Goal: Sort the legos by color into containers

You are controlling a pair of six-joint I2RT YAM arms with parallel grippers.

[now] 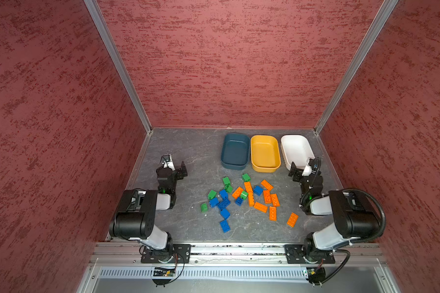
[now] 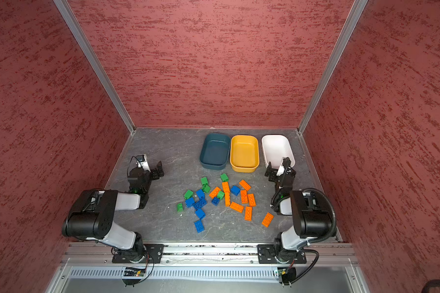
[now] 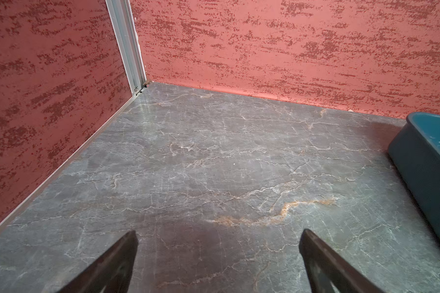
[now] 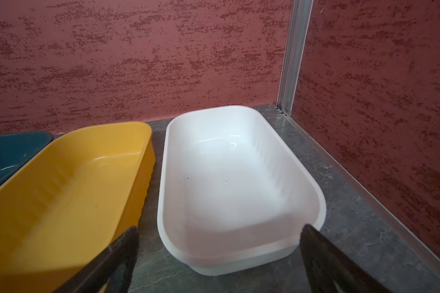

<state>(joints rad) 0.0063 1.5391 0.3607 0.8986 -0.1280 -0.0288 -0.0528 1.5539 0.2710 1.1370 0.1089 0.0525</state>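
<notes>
Red mottled walls closed in a grey marbled table on three sides. Both top views showed the legos lying loose on the table between the two arms. Green ones lay mostly to the left, blue ones in the middle and nearest the front, and orange ones to the right. Several touched where the colours met. Behind them, near the back wall, three tubs stood in a row just beside one another: teal tub, yellow tub and white tub, from left to right. Every brick lay on the table, none in a tub.

Only the top views caught the legos. The left wrist view showed bare table, a metal post in the corner, and one end of the teal tub at its edge. The left gripper hung over bare table, fingers spread wide with nothing between them. In both top views it sat well apart from the pile.

The right wrist view looked straight into the white and yellow tubs, showing clean floors, with a sliver of the teal one. The right gripper was spread wide too, holding nothing, at the near end of the white tub. In both top views it hid that tub's near corner.
</notes>
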